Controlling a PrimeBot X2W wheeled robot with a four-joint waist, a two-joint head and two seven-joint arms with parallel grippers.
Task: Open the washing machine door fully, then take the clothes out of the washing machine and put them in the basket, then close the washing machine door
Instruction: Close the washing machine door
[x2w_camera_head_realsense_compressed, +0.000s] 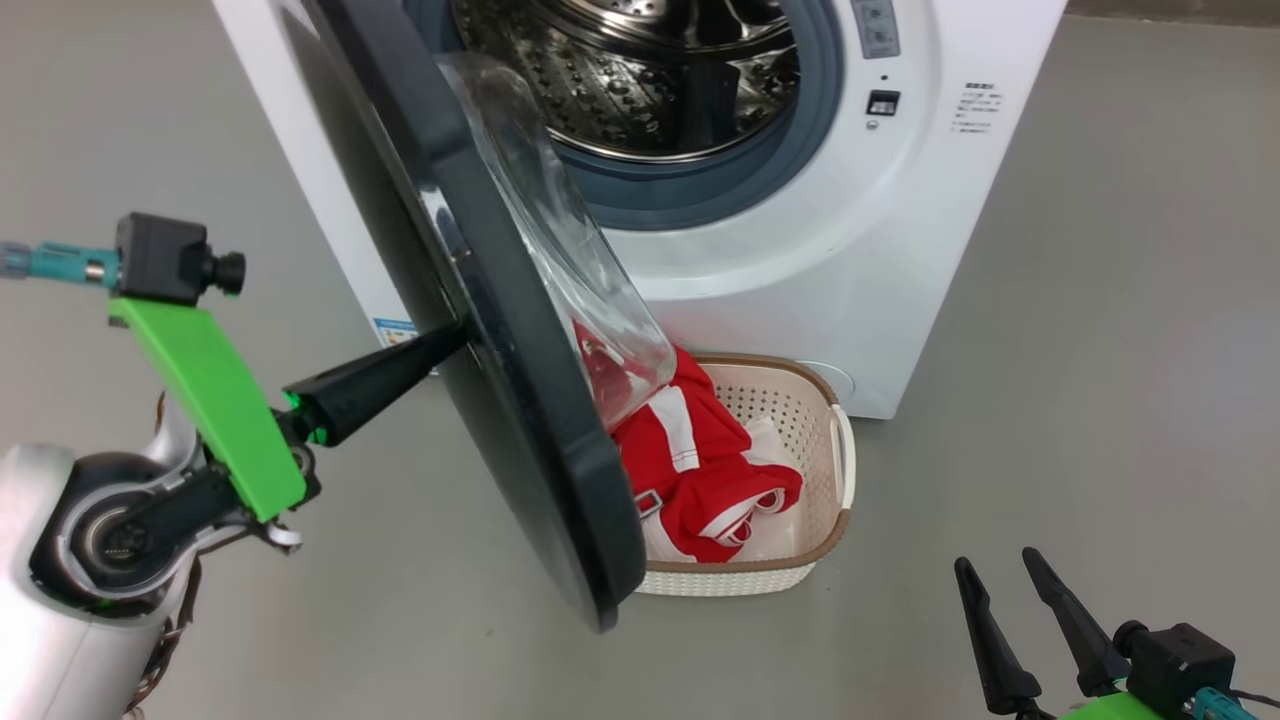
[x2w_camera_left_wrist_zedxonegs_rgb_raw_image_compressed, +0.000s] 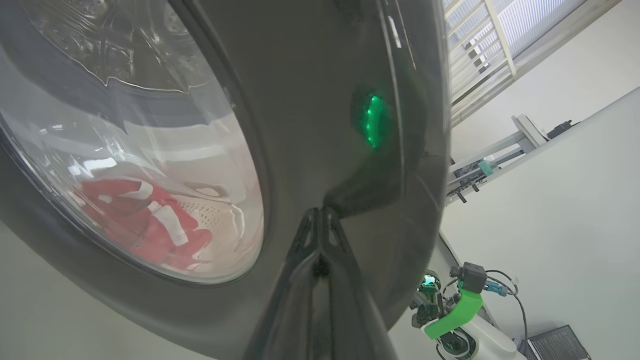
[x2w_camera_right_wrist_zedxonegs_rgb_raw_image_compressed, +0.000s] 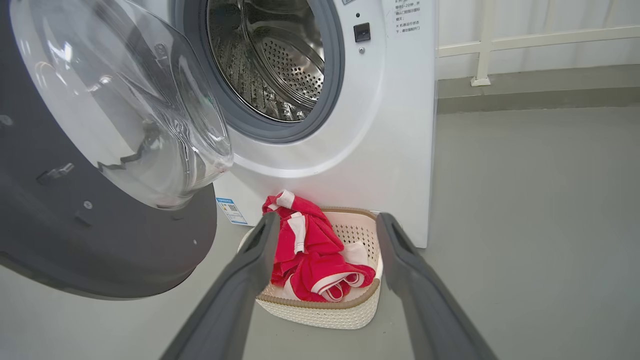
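Left gripper (x2w_camera_head_realsense_compressed: 455, 335), fingers pressed together, seems to touch the black outer face of the washing machine door (x2w_camera_head_realsense_compressed: 520, 400), which stands ajar. Through its glass, the left wrist view shows the clothes (x2w_camera_left_wrist_zedxonegs_rgb_raw_image_compressed: 145, 220). They lie in the basket (x2w_camera_head_realsense_compressed: 740, 567) before the washing machine (x2w_camera_head_realsense_compressed: 800, 250). Right gripper (x2w_camera_head_realsense_compressed: 995, 562), fingers spread, hangs apart from the basket.

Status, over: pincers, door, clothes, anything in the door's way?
Left pincer shut, tips on washing machine door. Right pincer open, empty. Clothes in basket; door half-open. Basket near its swing, clearance unclear.
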